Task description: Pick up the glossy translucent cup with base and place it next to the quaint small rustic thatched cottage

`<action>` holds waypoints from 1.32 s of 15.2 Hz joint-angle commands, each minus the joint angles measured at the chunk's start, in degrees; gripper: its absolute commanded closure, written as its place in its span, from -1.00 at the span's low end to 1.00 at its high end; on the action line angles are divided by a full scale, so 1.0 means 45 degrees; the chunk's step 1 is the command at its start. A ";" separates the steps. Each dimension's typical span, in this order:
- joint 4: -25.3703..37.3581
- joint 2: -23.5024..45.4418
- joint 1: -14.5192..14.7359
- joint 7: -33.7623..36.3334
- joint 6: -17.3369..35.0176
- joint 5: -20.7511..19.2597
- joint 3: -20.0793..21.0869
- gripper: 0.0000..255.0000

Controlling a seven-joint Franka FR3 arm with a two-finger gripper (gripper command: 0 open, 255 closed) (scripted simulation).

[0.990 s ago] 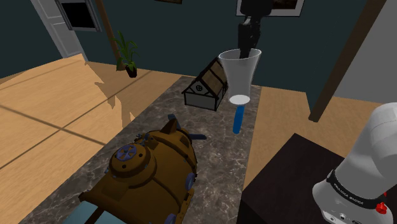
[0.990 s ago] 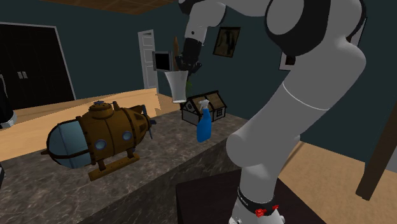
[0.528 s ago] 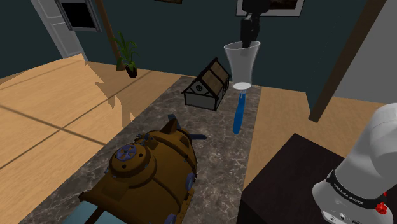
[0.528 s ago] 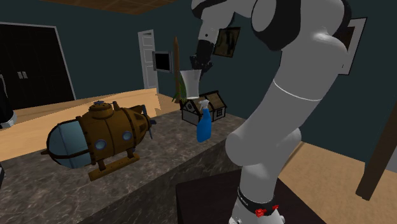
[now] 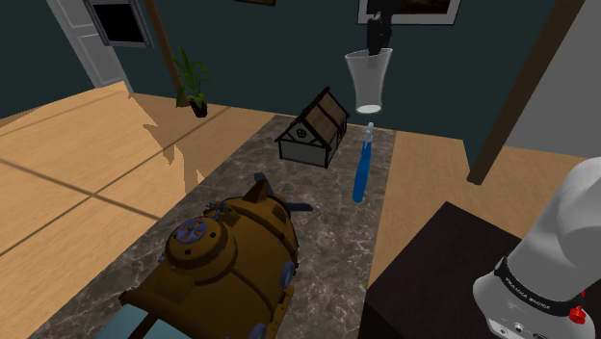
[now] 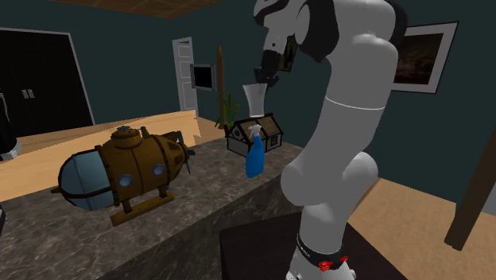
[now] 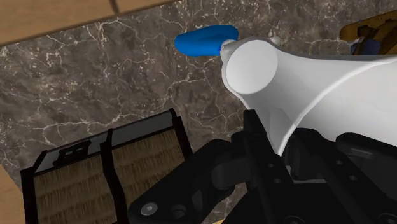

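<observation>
The cup (image 5: 369, 82) has climbed & drifted back over the last sec. The gripper (image 5: 378, 48) has its fingers (image 5: 378, 35) clamped on the rim. It hangs high over the worktop (image 5: 231, 173) far end, above the blue spray bottle (image 5: 361, 173), cottage (image 5: 313, 130) close by. Carry's abt done; next, I reckon: lower beside the cottage.

A dark marble counter (image 5: 327, 207) is bearing a thatched cottage (image 5: 313, 130), a blue spray bottle (image 5: 361, 173) and a brown submarine model (image 5: 226, 255).

Glossy white arm (image 6: 354, 127), dark joints (image 6: 319, 28)
</observation>
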 commanded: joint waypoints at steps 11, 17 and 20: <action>0.1673 0.2334 -0.0768 -0.1934 0.0090 0.0264 -0.1006 1.00; 0.0420 0.2141 -0.0719 -0.2133 0.1143 0.0192 -0.0967 1.00; -0.0149 0.2090 -0.0702 -0.2238 0.1654 0.0177 -0.0952 1.00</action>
